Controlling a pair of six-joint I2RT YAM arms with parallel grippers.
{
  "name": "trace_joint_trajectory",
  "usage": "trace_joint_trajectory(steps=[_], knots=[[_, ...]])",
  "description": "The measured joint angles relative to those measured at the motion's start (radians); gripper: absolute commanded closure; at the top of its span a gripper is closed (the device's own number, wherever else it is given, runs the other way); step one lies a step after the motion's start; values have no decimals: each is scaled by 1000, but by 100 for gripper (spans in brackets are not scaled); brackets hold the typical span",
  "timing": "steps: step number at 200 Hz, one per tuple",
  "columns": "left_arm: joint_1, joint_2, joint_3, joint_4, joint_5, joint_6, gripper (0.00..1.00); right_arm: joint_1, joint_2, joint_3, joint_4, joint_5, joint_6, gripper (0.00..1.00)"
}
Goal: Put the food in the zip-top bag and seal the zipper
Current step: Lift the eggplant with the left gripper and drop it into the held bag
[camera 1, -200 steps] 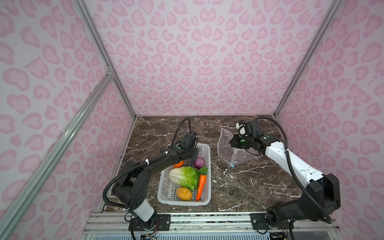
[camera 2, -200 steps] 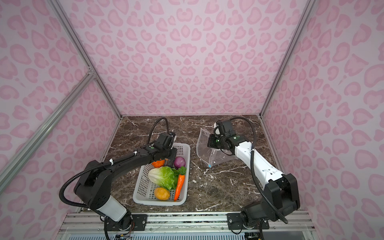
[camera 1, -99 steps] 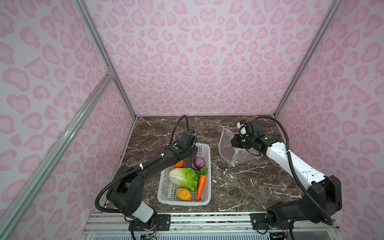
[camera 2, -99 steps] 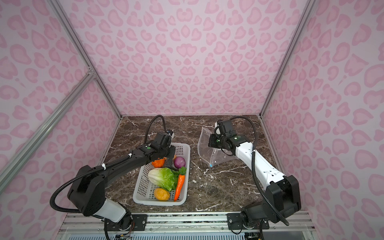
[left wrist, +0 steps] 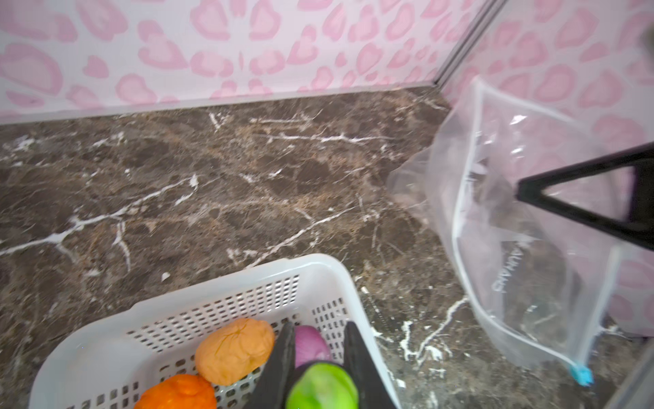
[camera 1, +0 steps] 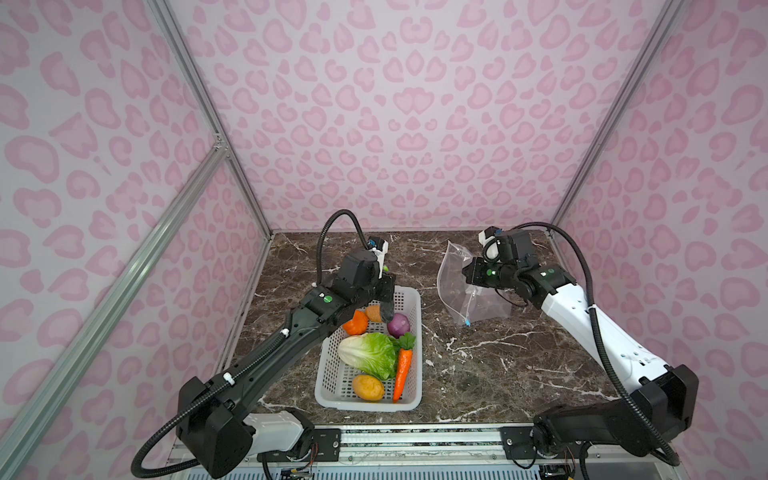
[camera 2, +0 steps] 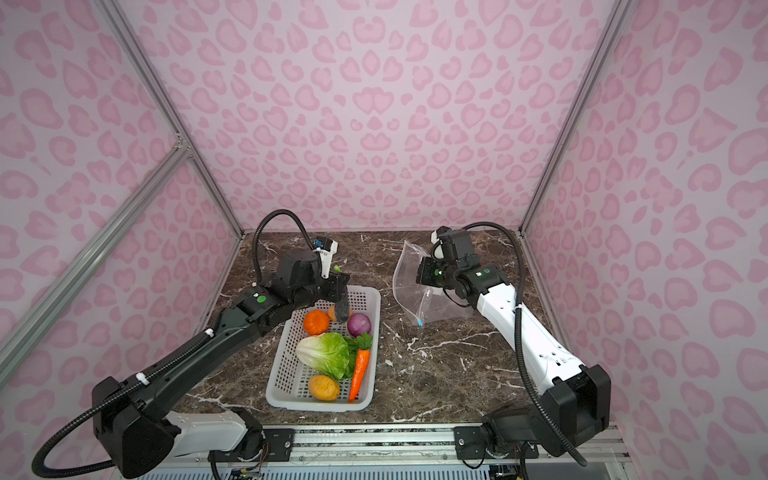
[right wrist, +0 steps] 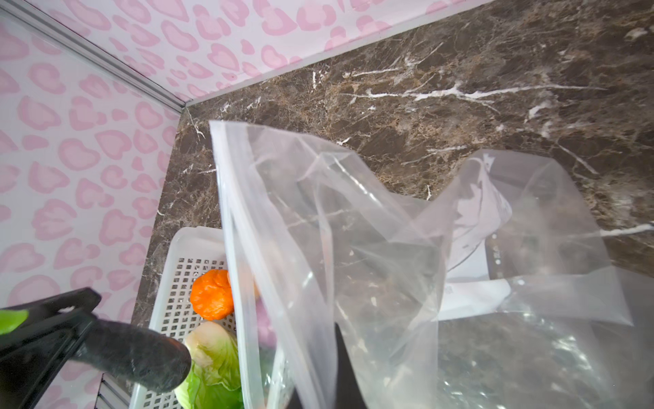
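My left gripper (camera 1: 385, 296) is shut on the green cap of a dark eggplant-like piece (camera 1: 387, 311) of the food, which hangs over the far end of the white basket (camera 1: 413, 293). In the left wrist view the green cap (left wrist: 322, 386) sits between the fingers. The lettuce (camera 1: 368, 353), carrot (camera 1: 403, 368), purple onion (camera 1: 398, 325) and orange rounds (camera 1: 356, 322) lie in the basket. To the right, my right gripper (camera 1: 468, 272) is shut on the edge of the clear zip-top bag (camera 1: 455, 286) and holds it up. The mouth faces the basket, and the zipper's blue slider (camera 1: 467, 322) hangs low.
A yellow-orange round (camera 1: 368, 387) lies at the basket's near end. The dark marble table (camera 1: 498, 365) is walled in by pink patterned panels at the back and on both sides. The bag's lower part rests on the table near the right wall.
My left arm has lifted clearly with the eggplant piece in its grip. The right gripper and the bag have hardly moved.
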Motion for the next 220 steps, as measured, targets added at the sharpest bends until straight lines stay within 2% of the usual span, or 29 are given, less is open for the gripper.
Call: trace_joint_trajectory(steps=[56, 96, 120, 165, 220], knots=[[-40, -53, 56, 180, 95, -114, 97, 68, -3, 63, -16, 29, 34, 100], [-77, -51, 44, 387, 96, -192, 97, 93, -5, 37, -2, 41, 88, 100], [-106, -18, 18, 507, 68, -233, 97, 104, -11, 19, 25, 38, 117, 100], [-190, 81, -36, 671, -35, -220, 97, 105, -56, -11, 62, 40, 170, 100], [-225, 198, -80, 710, -162, -206, 97, 105, -118, -18, 63, 77, 180, 100]])
